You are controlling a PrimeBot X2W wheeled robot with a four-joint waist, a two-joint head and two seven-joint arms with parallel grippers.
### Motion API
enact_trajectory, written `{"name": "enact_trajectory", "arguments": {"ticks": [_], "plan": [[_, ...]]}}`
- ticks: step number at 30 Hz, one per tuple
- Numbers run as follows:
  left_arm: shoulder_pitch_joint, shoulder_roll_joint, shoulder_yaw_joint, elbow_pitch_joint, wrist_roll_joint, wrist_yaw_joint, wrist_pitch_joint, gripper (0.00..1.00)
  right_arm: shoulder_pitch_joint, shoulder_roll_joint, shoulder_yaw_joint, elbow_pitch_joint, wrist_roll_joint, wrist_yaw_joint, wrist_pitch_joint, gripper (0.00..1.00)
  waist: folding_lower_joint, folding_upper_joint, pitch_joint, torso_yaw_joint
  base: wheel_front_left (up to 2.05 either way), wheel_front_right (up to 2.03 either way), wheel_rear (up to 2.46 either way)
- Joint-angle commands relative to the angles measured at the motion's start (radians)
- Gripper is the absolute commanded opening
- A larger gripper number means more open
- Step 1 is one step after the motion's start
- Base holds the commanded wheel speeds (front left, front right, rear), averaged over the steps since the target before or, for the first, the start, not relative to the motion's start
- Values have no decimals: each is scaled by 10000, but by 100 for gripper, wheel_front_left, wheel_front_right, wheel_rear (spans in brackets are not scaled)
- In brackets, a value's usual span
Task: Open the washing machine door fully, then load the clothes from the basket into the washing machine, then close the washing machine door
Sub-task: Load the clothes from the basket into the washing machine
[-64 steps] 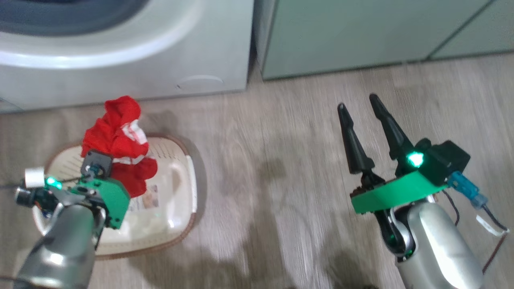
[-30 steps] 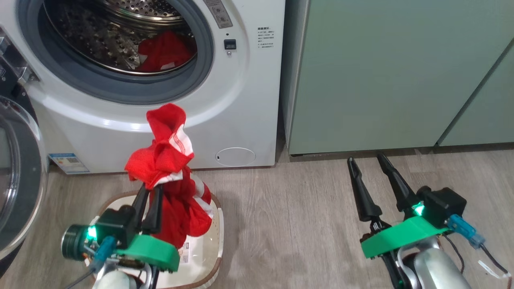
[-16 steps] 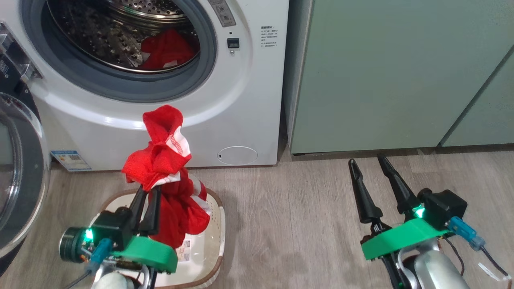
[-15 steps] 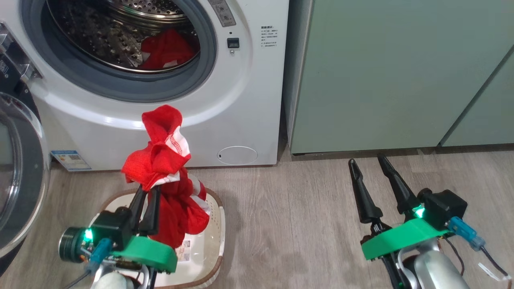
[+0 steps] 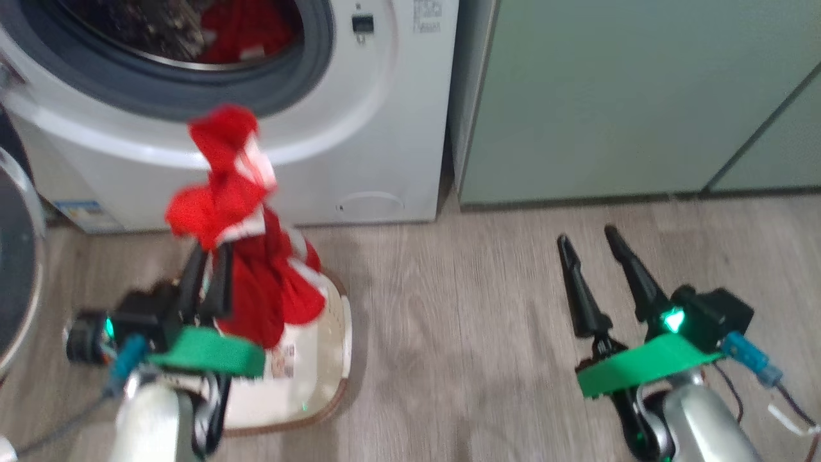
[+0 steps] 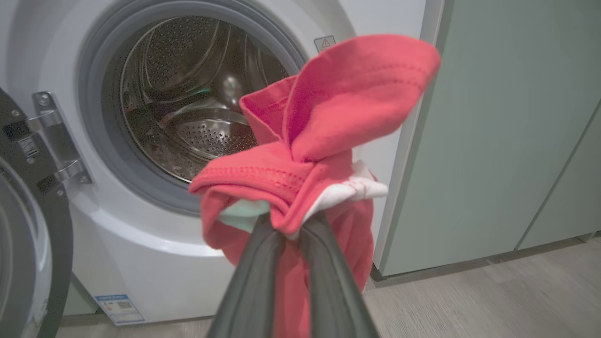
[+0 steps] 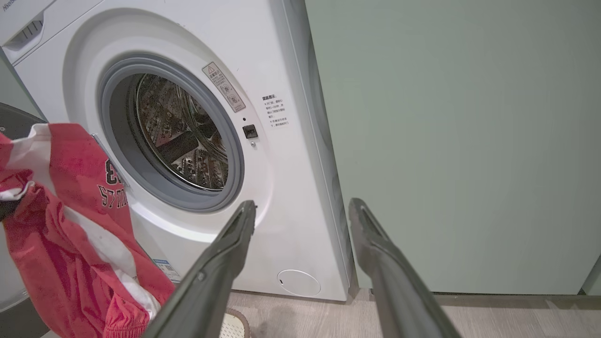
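Here left fingers (image 6: 253,281) clamped on clothes (image 5: 256,295) — bunch hangs vertical; right fingers (image 5: 580,292) apart.

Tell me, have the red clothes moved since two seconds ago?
Yes, upward. Then the clothes bunched low over the basket; now they hang above it, top reaching the grey gasket of the washing machine.

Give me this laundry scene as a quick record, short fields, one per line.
washing machine door: swung open, at left
drum: red garment inside
left gripper: shut on clothes, which hang over the basket
right gripper: open, empty, above the floor
basket: on the floor before the washing machine
beside machine: pale green cabinets
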Motion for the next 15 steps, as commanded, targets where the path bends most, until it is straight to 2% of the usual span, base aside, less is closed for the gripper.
{"name": "enact_trajectory", "arguments": {"ticks": [1, 8, 15], "plan": [[-988, 50, 448, -397, 162, -130, -126, 0, -635, -26, 243, -455, -76, 0, -65, 100, 1, 1, 973, -113, 0, 0, 0], [-3009, 514, 1238, -184, 190, -381, -126, 0, -1217, 19, 234, -714, -107, 0, -65, 100, 1, 1, 2568, -475, 0, 0, 0], [-5820, 1588, 1972, 925, 84, -675, -126, 0, -1779, 128, 395, -803, 16, 0, -65, 100, 1, 1, 3996, -1124, 0, 0, 0]]}}
